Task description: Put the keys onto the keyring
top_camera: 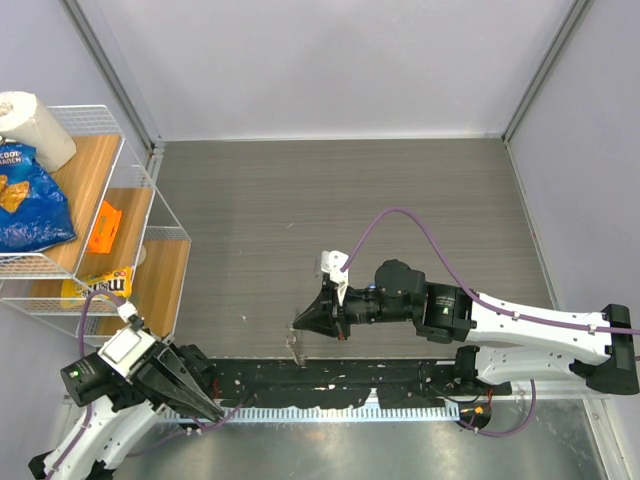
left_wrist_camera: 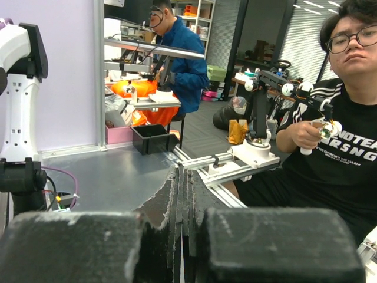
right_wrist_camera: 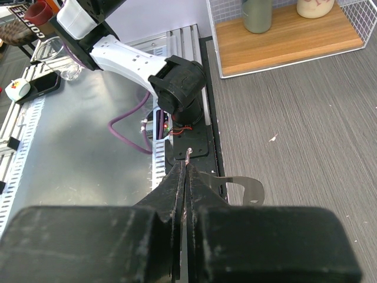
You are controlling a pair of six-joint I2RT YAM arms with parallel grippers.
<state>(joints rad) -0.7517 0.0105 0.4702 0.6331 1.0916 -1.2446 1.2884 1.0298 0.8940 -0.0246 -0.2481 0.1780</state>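
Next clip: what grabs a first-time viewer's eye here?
The right end effector held high over the table's near edge, shut on a small metal ring with a grey strap trailing beside it. At far left, a wire shelf holds a blue chip bag.

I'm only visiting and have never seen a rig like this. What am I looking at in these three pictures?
These are two robot arms bolted to the near edge of a grey table, each ending in a two-finger gripper. One picture comes from a camera overhead. The other two come from cameras on the wrists, so each shows its own black fingers up close.

The right gripper is shut on a small metal keyring, and its grey strap hangs below. The left gripper is shut and empty, pointing off the table towards people in the room.

A wire shelf at the left holds a paper roll, a blue chip bag and sweets. I can't see any keys.
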